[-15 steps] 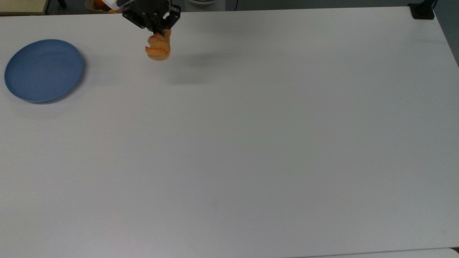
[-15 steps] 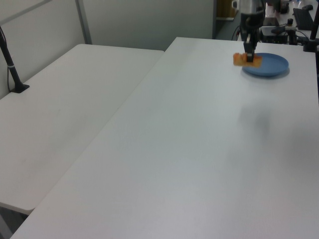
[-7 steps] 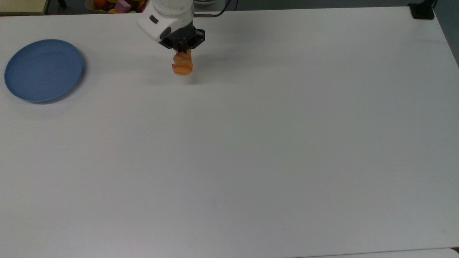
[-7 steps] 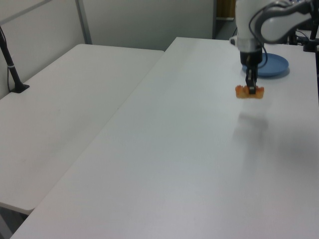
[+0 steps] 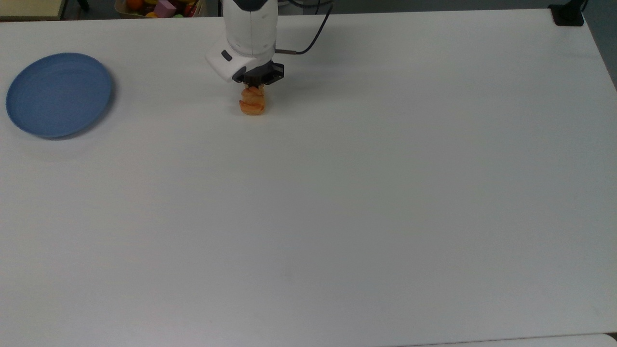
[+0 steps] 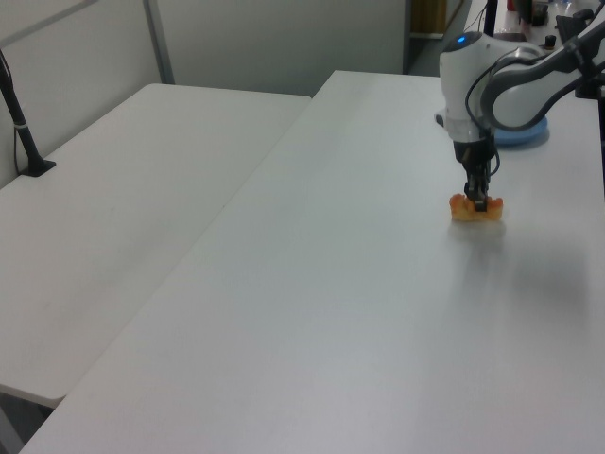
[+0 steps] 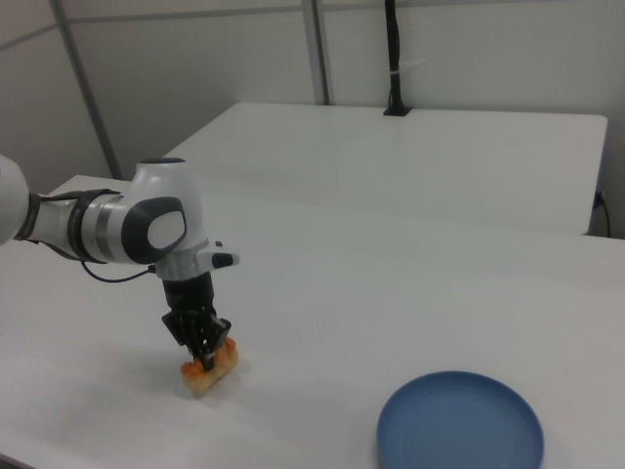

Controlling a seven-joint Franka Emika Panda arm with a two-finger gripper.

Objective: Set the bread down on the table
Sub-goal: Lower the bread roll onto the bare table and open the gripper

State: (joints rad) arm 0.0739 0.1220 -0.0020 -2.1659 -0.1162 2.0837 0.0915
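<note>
A wide white bench (image 5: 366, 202) carries the scene, its matte top bare around the work. The white arm (image 5: 250, 29) reaches down from the bench's far edge in the top view, its wrist pointed straight at the surface. A round blue plate (image 5: 58, 94) sits near the bench's corner, at the top view's left and well apart from the arm. At the arm's tip the dark claw (image 5: 254, 89) is clenched on the bread (image 5: 252, 103), a small golden-orange roll with a ridged, browned top, gripped across its middle from above. The left view shows the bread (image 6: 476, 209) sticking out on both sides of the claw (image 6: 479, 200), its underside at the bench surface or just over it; whether it truly touches cannot be told. The right view has the bread (image 7: 209, 368) low under the claw (image 7: 203, 358), with the plate (image 7: 460, 427) off to the right view's right.

The roll looks light and soft, likely to dent under a hard squeeze and to crumble or flake at the crust. The middle hold seems sound: it balances both ends. By appearances the placing is almost done, with only a gentle release left, and a roll this rounded may rock or tip once freed.
</note>
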